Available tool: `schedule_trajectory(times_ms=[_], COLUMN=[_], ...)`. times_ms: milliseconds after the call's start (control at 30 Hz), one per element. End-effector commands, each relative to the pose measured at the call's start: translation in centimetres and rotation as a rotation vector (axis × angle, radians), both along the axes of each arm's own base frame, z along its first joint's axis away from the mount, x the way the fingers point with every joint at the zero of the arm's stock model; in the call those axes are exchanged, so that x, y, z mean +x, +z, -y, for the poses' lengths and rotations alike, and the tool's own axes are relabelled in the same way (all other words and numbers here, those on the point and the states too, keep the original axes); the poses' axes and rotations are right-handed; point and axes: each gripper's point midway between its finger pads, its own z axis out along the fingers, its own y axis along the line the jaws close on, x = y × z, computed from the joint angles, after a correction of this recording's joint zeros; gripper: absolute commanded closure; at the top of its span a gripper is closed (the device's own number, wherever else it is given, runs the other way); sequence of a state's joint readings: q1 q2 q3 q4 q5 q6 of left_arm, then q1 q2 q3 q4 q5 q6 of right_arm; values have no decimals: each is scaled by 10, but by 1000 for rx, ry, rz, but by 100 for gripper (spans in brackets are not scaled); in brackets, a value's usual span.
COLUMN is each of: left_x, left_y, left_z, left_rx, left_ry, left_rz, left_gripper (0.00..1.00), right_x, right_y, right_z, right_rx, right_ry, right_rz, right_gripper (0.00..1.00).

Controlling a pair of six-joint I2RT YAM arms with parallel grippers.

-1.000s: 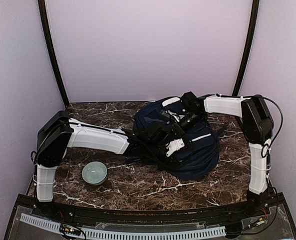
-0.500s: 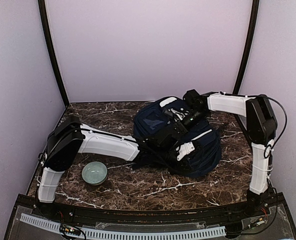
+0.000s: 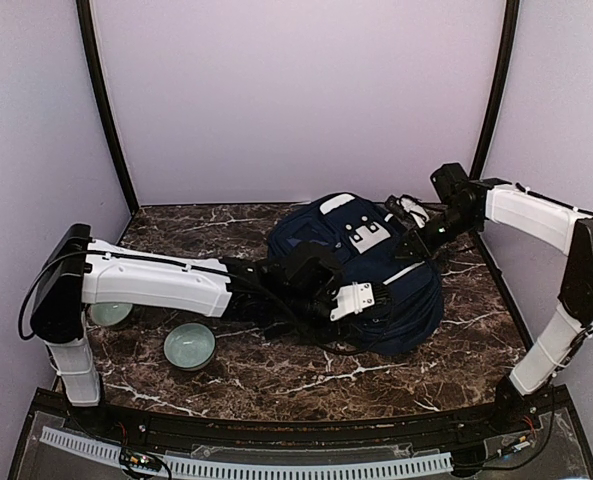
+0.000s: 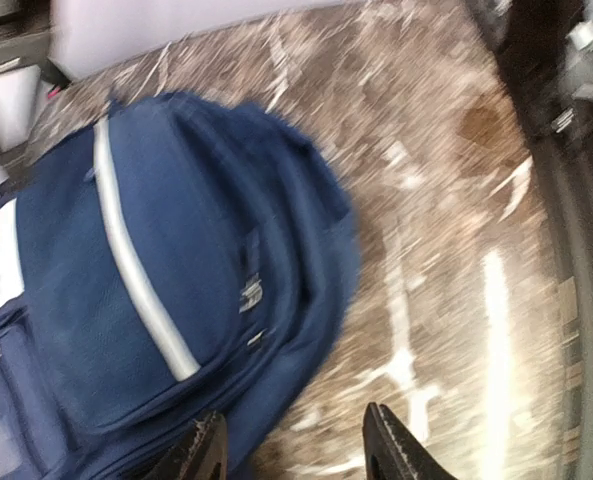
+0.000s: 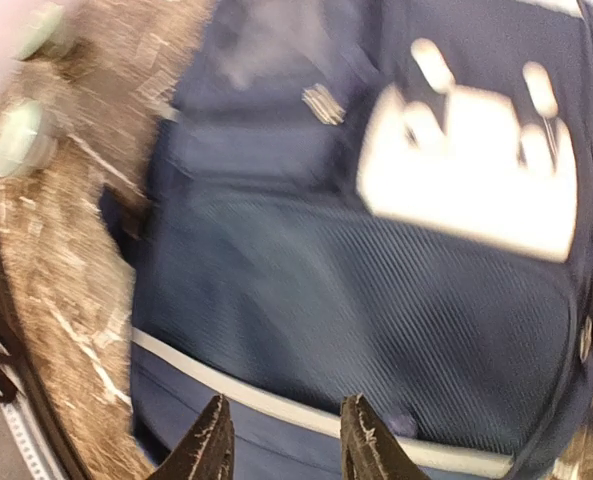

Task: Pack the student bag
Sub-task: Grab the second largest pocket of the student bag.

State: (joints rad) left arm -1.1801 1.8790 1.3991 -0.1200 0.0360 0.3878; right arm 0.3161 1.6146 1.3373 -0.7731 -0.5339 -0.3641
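Note:
The student bag (image 3: 401, 295) lies in the middle of the marble table, navy blue with a grey stripe and light patches. My left gripper (image 3: 361, 300) hovers low over its near side. In the left wrist view the bag (image 4: 106, 320) fills the left half, and my left gripper (image 4: 296, 452) stands open with nothing between its fingers, one finger over the bag's edge and the other over bare table. My right gripper (image 3: 416, 240) hangs above the bag's far right part. In the blurred right wrist view, that gripper (image 5: 286, 445) is open and empty above the bag (image 5: 376, 300) and its stripe.
A pale green bowl (image 3: 189, 345) sits on the table's near left, and a second bowl (image 3: 109, 315) shows partly behind the left arm. Both bowls (image 5: 21, 140) appear at the left of the right wrist view. Purple walls close in the table on three sides.
Both grippers have opened. The left arm has stretched out and its gripper has risen over the bag's near side. The right arm has pulled back to the right and risen off the bag.

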Motion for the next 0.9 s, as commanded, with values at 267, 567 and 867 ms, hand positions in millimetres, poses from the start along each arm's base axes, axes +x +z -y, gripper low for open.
schedule_trajectory(times_ms=[267, 567, 867], left_x=[54, 68, 76], left_y=[-25, -36, -54], left_z=[4, 28, 31], left_rx=[158, 183, 228], left_ry=[-4, -60, -77], left_rz=[319, 419, 482], left_gripper=[54, 61, 77], right_x=[30, 29, -2], right_y=[-60, -58, -28], right_z=[75, 68, 60], right_rx=[-182, -135, -71], right_ry=[-269, -256, -167], right_rz=[-27, -58, -29], right_gripper=[56, 56, 58])
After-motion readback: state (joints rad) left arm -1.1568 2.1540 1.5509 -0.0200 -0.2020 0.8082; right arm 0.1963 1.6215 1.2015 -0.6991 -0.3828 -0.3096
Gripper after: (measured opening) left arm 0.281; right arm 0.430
